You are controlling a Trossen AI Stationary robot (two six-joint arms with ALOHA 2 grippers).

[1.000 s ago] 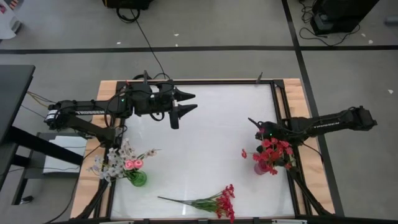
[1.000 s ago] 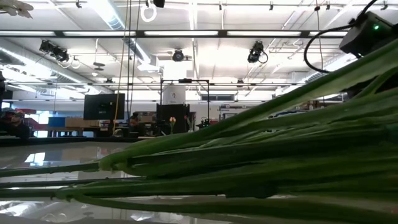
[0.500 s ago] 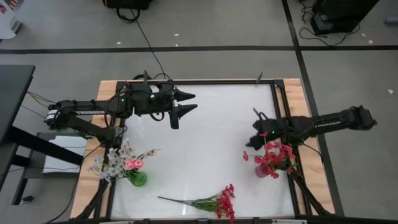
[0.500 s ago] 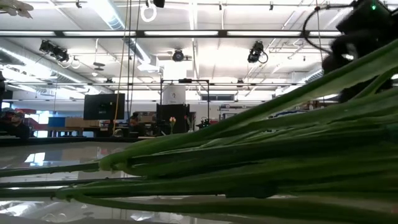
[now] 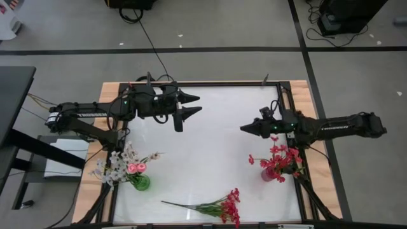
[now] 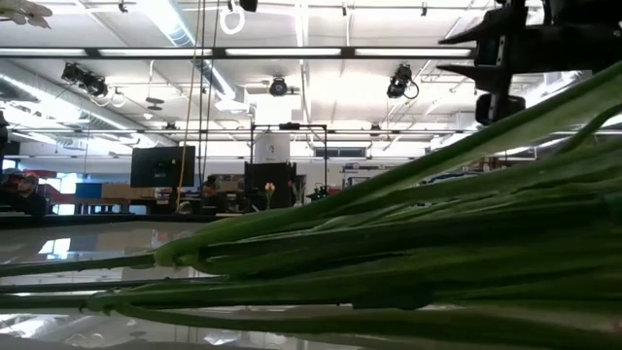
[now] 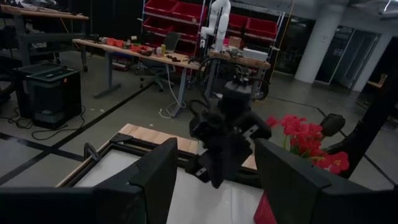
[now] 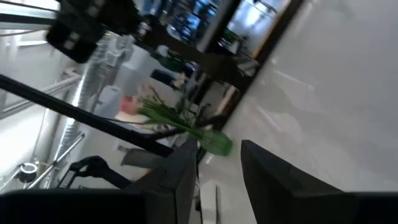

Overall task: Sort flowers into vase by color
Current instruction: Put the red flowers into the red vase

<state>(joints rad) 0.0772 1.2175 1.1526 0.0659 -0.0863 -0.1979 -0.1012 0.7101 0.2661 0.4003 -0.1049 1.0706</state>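
White and glossy, the tabletop is framed by pale wood and sits on a grey floor crossed by black tape lines. Near its left edge stands a green vase holding the pale white sprig and pink rosebuds. Near the right edge, a second vase holds a bunch of red blossom sprays. 1 more red spray with long green stems lies flat close to the front edge, its blossoms pointing toward the right; in the low view its green stems fill most of the foreground. The left gripper hangs above the back part of the tabletop, left of the middle, its 2 fingers spread apart with nothing between them. The right gripper reaches in from the right edge, just behind the vase of red sprays and clear of the blossoms; its 2 fingers are parted in its own wrist view and hold nothing. In the low view the right gripper shows high at the upper right, above the stems. The left wrist view looks across at the right arm with the red blossoms beside it, and a workshop with benches and red bins beyond.
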